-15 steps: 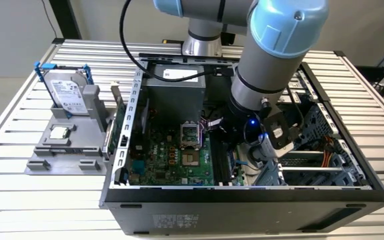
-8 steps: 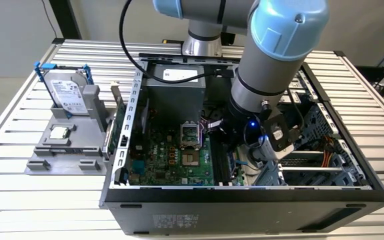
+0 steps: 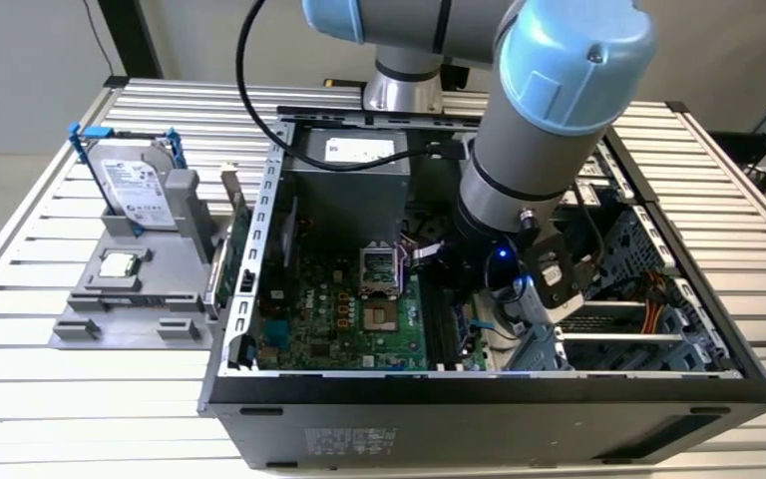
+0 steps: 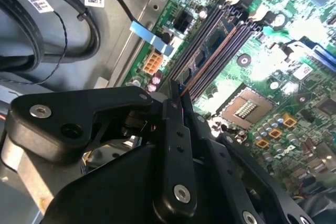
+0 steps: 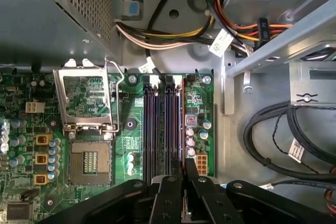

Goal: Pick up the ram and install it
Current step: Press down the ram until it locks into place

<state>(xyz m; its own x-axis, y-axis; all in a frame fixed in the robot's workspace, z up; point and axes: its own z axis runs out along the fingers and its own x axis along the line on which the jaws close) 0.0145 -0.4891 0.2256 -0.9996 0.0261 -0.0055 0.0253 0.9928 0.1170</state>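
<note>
Now deep inside the open PC case (image 3: 266,200) on the bench (image 3: 37,215), gripper (image 5: 182,169) lowered over the memory slots (image 5: 163,129) for alignment. Jaws pinched nearly together on a thin edge, likely the ram (image 4: 177,90), held upright and edge-on above a slot, not seated. Hard drive (image 3: 137,185) and CPU chip (image 3: 120,264) parked on the grey fixture outside.
</note>
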